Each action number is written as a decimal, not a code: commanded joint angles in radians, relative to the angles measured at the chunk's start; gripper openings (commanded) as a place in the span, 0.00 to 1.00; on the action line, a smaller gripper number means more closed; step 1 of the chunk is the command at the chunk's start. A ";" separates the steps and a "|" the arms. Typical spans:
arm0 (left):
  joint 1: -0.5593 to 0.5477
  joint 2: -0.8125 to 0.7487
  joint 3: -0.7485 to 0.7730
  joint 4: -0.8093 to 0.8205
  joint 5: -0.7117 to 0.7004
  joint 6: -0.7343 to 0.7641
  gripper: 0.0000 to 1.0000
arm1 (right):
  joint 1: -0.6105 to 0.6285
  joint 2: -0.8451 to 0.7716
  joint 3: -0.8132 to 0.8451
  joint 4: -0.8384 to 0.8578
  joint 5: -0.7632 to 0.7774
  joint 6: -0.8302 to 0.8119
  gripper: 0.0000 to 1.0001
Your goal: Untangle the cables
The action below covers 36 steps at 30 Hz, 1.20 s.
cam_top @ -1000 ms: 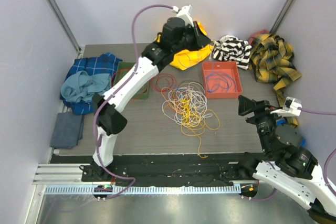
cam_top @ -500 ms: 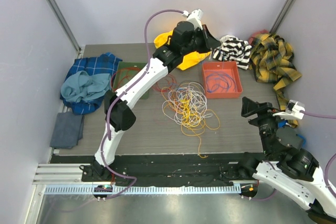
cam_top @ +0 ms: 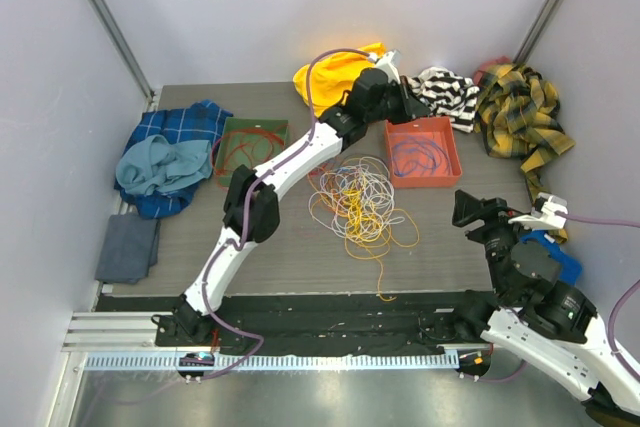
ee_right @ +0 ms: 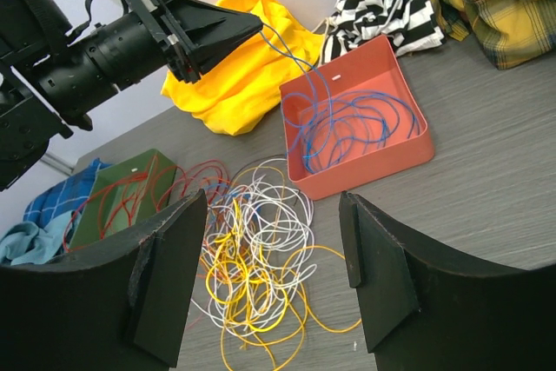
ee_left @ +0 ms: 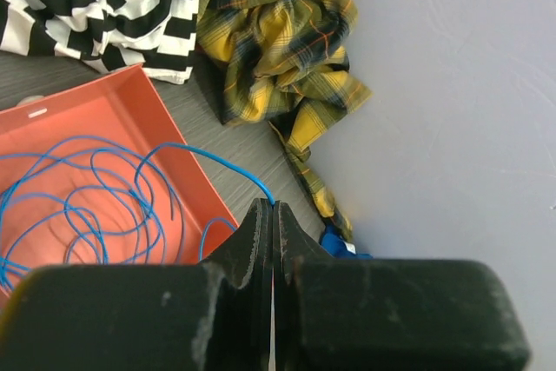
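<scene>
grey counter [cam_top: 300,247] between white walls, with cloth heaped along its edges. over the last second the left arm has swung away from the yellow cloth [cam_top: 330,77] to the far rim of the orange tray [cam_top: 425,183]. the left fingers [ee_left: 252,245] are pressed together on the end of the blue cable [ee_right: 347,128], whose coils lie in that tray. so the blue one looks sorted, needing only release. the right fingers [ee_right: 165,275] hang spread wide and empty at the near right. the yellow-and-white tangle [cam_top: 358,197] sits mid-counter, not yet sorted.
</scene>
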 commanded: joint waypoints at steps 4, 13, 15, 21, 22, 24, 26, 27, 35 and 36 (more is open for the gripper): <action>-0.004 0.034 0.088 0.115 0.016 -0.030 0.00 | 0.006 0.001 -0.018 0.020 0.021 0.012 0.70; -0.010 0.113 0.105 0.101 0.007 -0.036 0.00 | 0.006 -0.013 -0.031 0.019 0.036 0.014 0.70; -0.010 0.150 0.125 0.078 0.007 -0.041 0.00 | 0.006 -0.011 -0.032 0.020 0.035 0.014 0.70; -0.017 0.170 0.071 0.069 0.045 -0.068 0.64 | 0.006 -0.011 -0.035 0.019 0.036 0.015 0.70; -0.019 0.147 0.054 0.076 0.045 -0.064 0.70 | 0.004 -0.008 -0.034 0.019 0.036 0.012 0.70; -0.027 0.103 -0.016 0.107 0.025 -0.036 0.99 | 0.004 -0.008 -0.034 0.017 0.035 0.014 0.71; -0.027 0.023 -0.100 0.129 -0.016 -0.016 1.00 | 0.004 -0.008 -0.031 0.019 0.035 0.014 0.71; -0.027 -0.003 -0.128 0.130 -0.030 0.001 1.00 | 0.006 -0.008 -0.031 0.016 0.035 0.012 0.70; -0.023 -0.423 -0.574 0.198 -0.275 0.091 1.00 | 0.006 -0.014 -0.020 -0.013 0.025 0.034 0.70; -0.023 -0.467 -0.628 0.207 -0.307 0.099 1.00 | 0.006 -0.017 -0.018 -0.019 0.022 0.035 0.70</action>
